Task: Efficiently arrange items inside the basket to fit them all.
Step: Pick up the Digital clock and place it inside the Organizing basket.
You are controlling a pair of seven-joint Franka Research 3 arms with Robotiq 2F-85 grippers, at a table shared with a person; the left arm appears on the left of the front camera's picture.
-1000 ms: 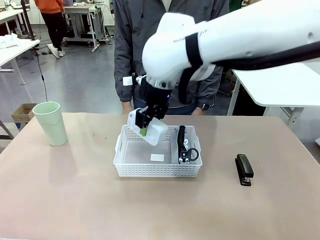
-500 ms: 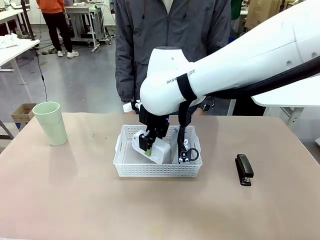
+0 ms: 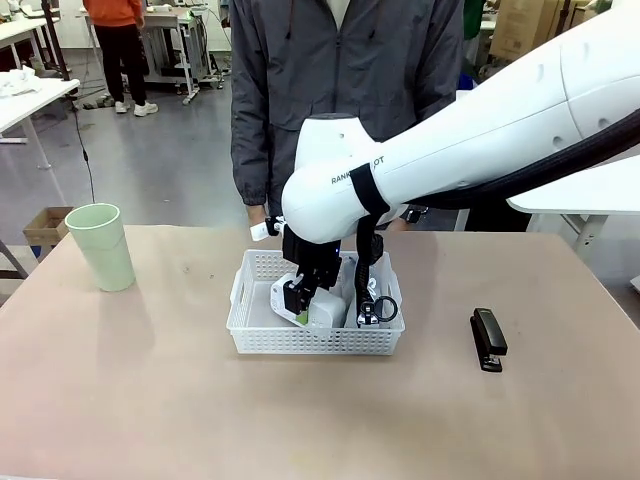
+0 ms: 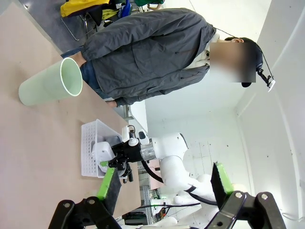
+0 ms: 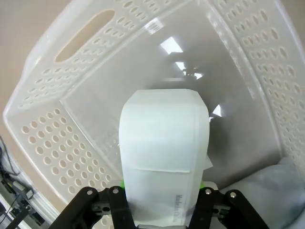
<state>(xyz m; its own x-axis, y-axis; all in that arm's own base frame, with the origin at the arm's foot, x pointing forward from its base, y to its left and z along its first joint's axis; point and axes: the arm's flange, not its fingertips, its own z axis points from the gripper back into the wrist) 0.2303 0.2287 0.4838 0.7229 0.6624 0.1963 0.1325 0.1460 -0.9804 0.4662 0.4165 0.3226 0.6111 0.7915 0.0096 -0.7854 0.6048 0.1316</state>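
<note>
The white basket (image 3: 300,342) sits mid-table. My right gripper (image 3: 298,298) reaches down into it, shut on the small white box (image 3: 324,310), which hangs tilted low over the left half of the floor. From the right wrist the box (image 5: 164,148) stands between my fingers (image 5: 116,205) above the basket floor (image 5: 95,114). The grey pouch (image 3: 366,300) with its black strap lies along the basket's right side. The pale green cup (image 3: 100,247) stands upright far left. The black stapler (image 3: 488,339) lies on the table to the right. My left gripper (image 4: 162,183) hangs open in the air, away from the table.
A person in a grey jacket (image 3: 330,90) stands at the far edge just behind the basket. The big white right arm (image 3: 450,140) stretches over the table's right half. Bare tabletop (image 3: 150,380) lies in front of and left of the basket.
My right gripper has come down with the white box, from above the basket's far rim to low inside its left half. Cup and stapler have stayed put.
</note>
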